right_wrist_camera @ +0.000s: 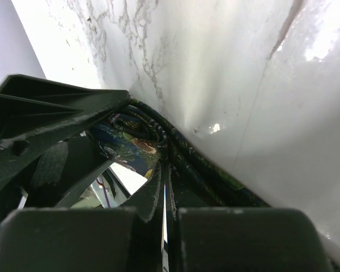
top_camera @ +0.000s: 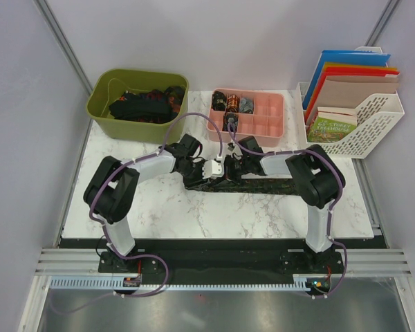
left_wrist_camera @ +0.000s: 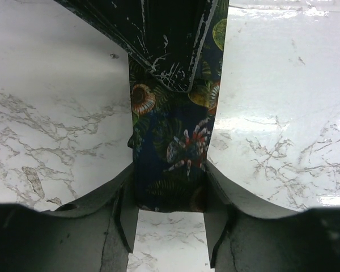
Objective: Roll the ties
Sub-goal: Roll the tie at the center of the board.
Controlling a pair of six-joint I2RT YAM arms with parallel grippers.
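A white marble table [top_camera: 263, 214] holds one long dark tie [top_camera: 277, 187], lying flat across its middle. The left gripper [left_wrist_camera: 169, 175] is half open, one finger on each side of the tie. The right gripper [right_wrist_camera: 164, 170] is squeezed tight at the tie's curled end.

The left arm [top_camera: 146, 168] and right arm [top_camera: 294, 166] both rise from their bases, bend at the elbow and reach inward, so the hands nearly meet. The left hand [top_camera: 206, 168] has its fingers [left_wrist_camera: 110, 198] about half parted. The right hand [top_camera: 236, 164] has its fingers [right_wrist_camera: 150, 192] pressed together.
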